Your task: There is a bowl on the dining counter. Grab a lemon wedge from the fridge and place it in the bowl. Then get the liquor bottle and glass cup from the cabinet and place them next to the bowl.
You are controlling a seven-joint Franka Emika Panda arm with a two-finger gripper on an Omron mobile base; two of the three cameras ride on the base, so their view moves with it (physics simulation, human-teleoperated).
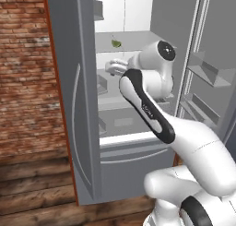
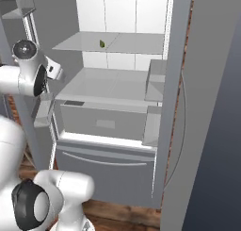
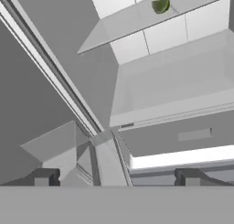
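The fridge (image 1: 69,105) stands with both doors swung open. A tiny yellow-green lemon wedge (image 1: 116,43) (image 2: 102,44) (image 3: 160,6) lies on the upper shelf (image 2: 132,42). My gripper (image 3: 116,178) is open and holds nothing. It hangs in front of the left side of the fridge's inside, below the wedge and well short of it. From the base, the hand (image 1: 115,66) (image 2: 54,70) is level with the middle shelf. The bowl, dining counter, liquor bottle, glass cup and cabinet are out of view.
Door bins (image 1: 207,73) (image 2: 155,84) jut from both open doors. A wide middle shelf (image 2: 108,86) sits over a crisper drawer (image 2: 103,121), with the bottom drawer (image 2: 108,166) below. A brick wall (image 1: 23,59) and wood floor (image 1: 32,188) lie to the left.
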